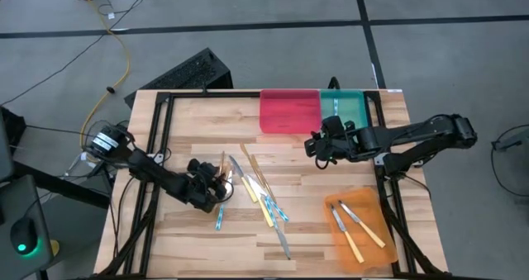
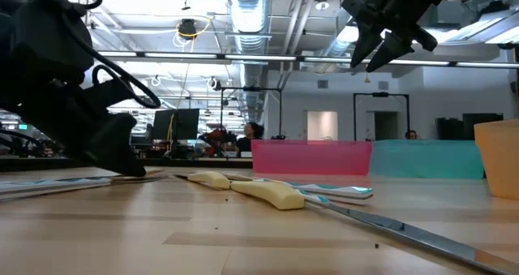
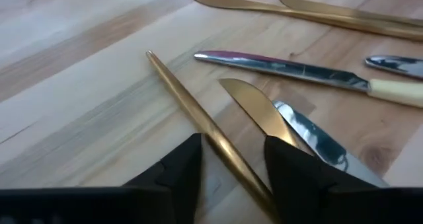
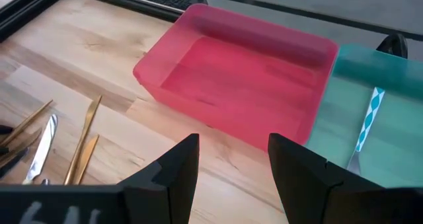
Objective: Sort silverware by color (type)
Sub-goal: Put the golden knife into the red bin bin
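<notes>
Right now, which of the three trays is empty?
The red tray is empty. The teal tray beside it holds a blue-handled piece, and the orange tray holds two yellow-handled knives.

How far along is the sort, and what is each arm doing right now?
Done: two yellow-handled knives lie in the orange tray, and one blue-patterned piece is in the teal tray. The red tray holds nothing. In hand: the left gripper straddles a gold stick on the table, not lifted. The right gripper hangs open near the red tray. Left: the mixed pile mid-table.
</notes>
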Available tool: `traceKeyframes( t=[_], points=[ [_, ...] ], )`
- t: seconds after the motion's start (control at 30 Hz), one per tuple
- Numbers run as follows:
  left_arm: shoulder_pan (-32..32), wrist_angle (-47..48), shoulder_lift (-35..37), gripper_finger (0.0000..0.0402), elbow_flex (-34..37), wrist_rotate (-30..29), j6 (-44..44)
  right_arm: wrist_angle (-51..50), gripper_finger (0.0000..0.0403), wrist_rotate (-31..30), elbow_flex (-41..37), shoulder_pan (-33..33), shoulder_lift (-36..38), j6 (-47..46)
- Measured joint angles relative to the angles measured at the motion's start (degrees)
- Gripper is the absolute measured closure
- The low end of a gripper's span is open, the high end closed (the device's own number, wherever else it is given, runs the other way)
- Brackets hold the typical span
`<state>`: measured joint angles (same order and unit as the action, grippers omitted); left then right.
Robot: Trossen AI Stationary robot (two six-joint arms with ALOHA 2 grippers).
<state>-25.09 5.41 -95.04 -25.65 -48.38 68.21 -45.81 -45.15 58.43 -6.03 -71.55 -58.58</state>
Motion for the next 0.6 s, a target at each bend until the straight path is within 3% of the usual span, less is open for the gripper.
traceKeyframes(
  t=[0.2, 0.43, 0.6],
  points=[
    [-0.08, 1.26, -0.59, 0.0382, -0.01, 0.13, 0.77, 0.06, 0.0200, -0.02, 0.00, -0.95, 0.00, -0.07],
    [-0.36, 0.39, 0.99, 0.0396, 0.26, 0.48, 1.57, 0.16, 0.0200, -0.20, 0.00, -2.35, 0.02, -0.06],
    [-0.73, 0.61, 7.70, 0.0399, 0.42, 3.89, -1.11, 0.47, 0.0200, -1.68, 0.00, -3.77, 0.00, -0.04]
  ],
)
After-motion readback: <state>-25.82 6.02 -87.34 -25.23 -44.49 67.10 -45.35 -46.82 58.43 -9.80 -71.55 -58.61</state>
